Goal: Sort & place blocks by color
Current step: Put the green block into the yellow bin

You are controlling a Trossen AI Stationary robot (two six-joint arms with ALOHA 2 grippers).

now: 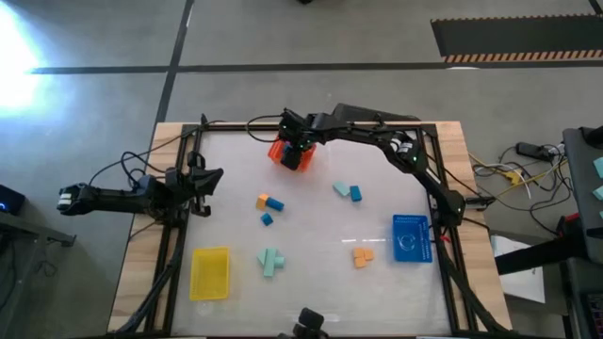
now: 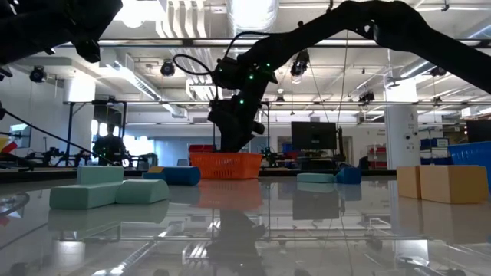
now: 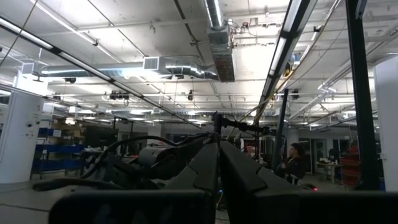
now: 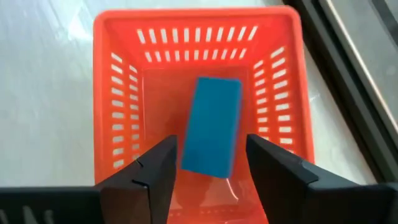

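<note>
My left gripper (image 1: 209, 177) is parked at the left edge of the surface (image 1: 320, 282), fingers shut on nothing, well away from any block. Moving right, the loose blocks lie mid-surface: an orange-and-blue pair (image 1: 268, 202) with a small blue cube (image 1: 268, 219) just beside it, a mint cluster (image 1: 272, 261) nearer the yellow tray (image 1: 210, 273), a mint-and-blue pair (image 1: 348, 191), and an orange pair (image 1: 363, 255) just beside the blue tray (image 1: 411, 238). My right gripper (image 4: 208, 168) hangs over the orange tray (image 4: 118, 112) at the far edge, and that is where the move turns. In the right wrist view a blue bar (image 4: 211, 126) sits between my spread fingers (image 4: 152, 171) with a gap showing on each side, so I judge they have no hold on it. Its long axis runs along the line of the fingers, slightly tilted, reaching out beyond their tips and into the tray. I cannot tell whether it rests on the tray floor. A blue bar in an orange tray looks mis-sorted to me, and the right arm is far the nearer one to deal with it.
</note>
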